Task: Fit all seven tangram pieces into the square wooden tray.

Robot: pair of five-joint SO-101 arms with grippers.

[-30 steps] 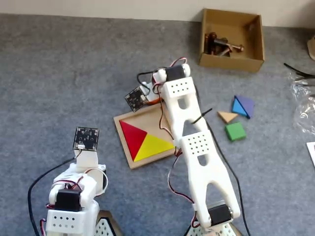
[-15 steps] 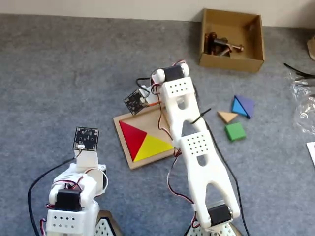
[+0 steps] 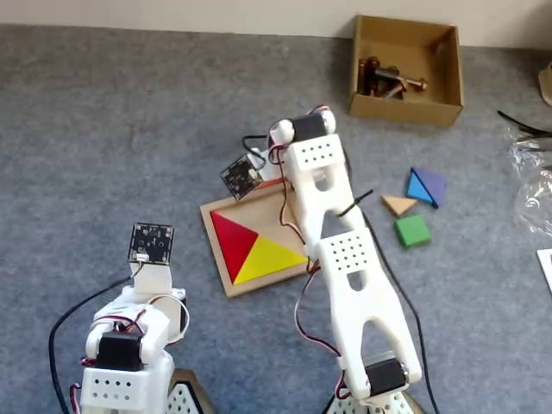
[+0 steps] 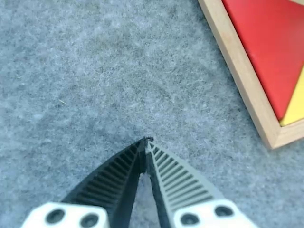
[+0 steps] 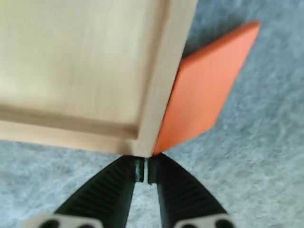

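right gripper [image 5: 145,170] is seen with fingers pressed together, nothing pinched, tips just short of a corner of the tray [image 5: 164,80]. orange piece [image 5: 204,90] is found just ahead of the tips and to one side, outside the rim and touching its outer face. whether it lies flat or leans cannot be told. left gripper [image 4: 145,145] is likewise closed on nothing, held over carpet, with the tray edge ahead of it. red triangle [image 3: 231,235] and yellow triangle [image 3: 267,254] are seated in the tray. green square [image 3: 412,230], tan triangle [image 3: 398,204], blue triangle [image 3: 420,186] and purple piece [image 3: 434,183] are noted well apart from the right gripper.

step judged: fetching the orange piece. fingers should be spread first, the piece taken across its narrow width, then raised above the rim before being carried over, so the tray is not shoved.
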